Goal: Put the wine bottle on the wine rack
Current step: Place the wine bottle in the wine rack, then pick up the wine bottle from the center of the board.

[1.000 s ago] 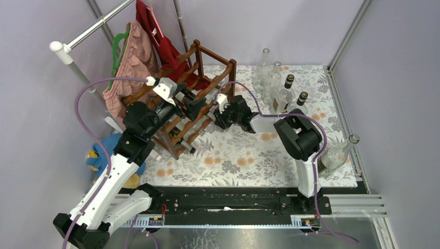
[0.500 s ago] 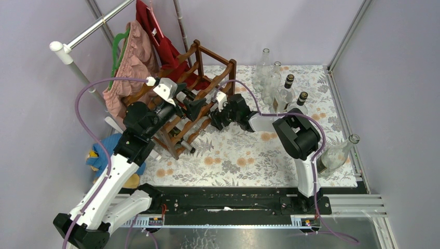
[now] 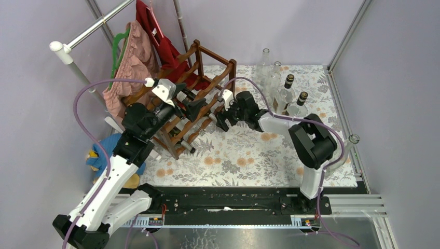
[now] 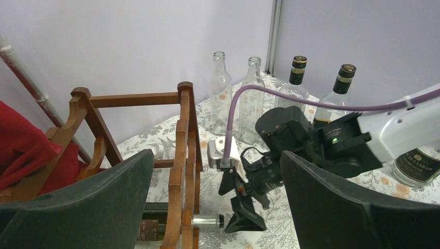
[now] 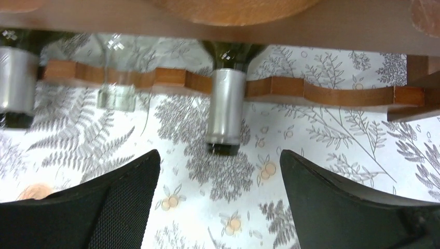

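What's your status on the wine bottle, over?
Left gripper open above the wine rack. Right gripper open, off the wine bottle. Bottle lies in the rack, neck across the front rail. Nothing in the way.

I get the neck of the wine bottle (image 5: 224,111); its body is partly hidden behind a wine rack (image 5: 332,96) rail; a second foil-capped bottle (image 5: 16,83) is cut by the left edge; a labelled bottle (image 4: 417,166) runs off the left wrist view.

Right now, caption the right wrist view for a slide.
Open right gripper faces the wine bottle lying on the wine rack.
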Controlling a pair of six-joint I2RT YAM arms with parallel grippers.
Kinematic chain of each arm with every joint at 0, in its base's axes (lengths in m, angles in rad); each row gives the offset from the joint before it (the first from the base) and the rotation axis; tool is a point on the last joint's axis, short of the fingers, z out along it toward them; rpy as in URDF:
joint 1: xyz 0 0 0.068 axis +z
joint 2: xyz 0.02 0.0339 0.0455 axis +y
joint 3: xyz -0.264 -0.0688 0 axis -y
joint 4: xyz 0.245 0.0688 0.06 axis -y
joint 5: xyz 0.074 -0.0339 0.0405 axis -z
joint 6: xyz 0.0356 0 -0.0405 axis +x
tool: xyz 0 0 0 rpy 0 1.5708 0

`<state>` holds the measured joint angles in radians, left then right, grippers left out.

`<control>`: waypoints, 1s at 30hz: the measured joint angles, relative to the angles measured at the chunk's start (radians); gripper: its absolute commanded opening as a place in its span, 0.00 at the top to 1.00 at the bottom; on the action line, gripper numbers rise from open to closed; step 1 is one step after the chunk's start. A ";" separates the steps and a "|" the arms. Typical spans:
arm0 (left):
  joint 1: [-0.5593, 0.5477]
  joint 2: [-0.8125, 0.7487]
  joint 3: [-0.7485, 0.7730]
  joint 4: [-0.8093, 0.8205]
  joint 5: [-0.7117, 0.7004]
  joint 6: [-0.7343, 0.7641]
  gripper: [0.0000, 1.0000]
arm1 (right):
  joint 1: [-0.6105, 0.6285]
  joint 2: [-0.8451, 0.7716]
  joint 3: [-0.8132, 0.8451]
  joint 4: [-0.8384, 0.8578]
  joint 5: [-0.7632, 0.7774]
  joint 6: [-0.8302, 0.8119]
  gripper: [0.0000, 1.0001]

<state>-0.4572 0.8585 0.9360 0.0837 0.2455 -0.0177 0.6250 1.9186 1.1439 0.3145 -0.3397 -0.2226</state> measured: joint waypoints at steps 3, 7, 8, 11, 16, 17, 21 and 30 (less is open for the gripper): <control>0.000 -0.002 -0.002 0.002 0.000 0.000 0.01 | -0.006 -0.072 -0.016 -0.103 -0.030 -0.047 0.06; 0.000 -0.006 -0.002 0.008 0.000 0.000 0.01 | -0.010 -0.185 -0.018 -0.313 -0.101 -0.164 0.04; 0.000 -0.007 -0.002 0.009 0.000 0.000 0.01 | -0.011 -0.221 -0.021 -0.369 -0.124 -0.203 0.04; 0.000 -0.008 -0.002 0.014 0.002 -0.002 0.01 | -0.011 -0.361 -0.049 -0.550 -0.183 -0.337 0.00; 0.000 -0.008 -0.002 0.014 0.018 -0.016 0.01 | -0.016 -0.593 -0.046 -0.806 -0.230 -0.487 0.00; 0.000 -0.008 -0.002 0.014 0.021 -0.019 0.01 | -0.019 -0.642 -0.028 -0.863 -0.231 -0.503 0.00; 0.000 -0.008 -0.002 0.015 0.036 -0.031 0.01 | -0.039 -0.750 0.080 -0.973 -0.229 -0.503 0.00; 0.000 -0.008 -0.002 0.015 0.052 -0.045 0.01 | -0.359 -0.794 0.302 -1.041 -0.289 -0.347 0.00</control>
<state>-0.4572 0.8505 0.9337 0.0990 0.2977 -0.0631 0.2661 1.1248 1.4460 -0.7265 -0.6285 -0.5694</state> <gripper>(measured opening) 0.987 0.995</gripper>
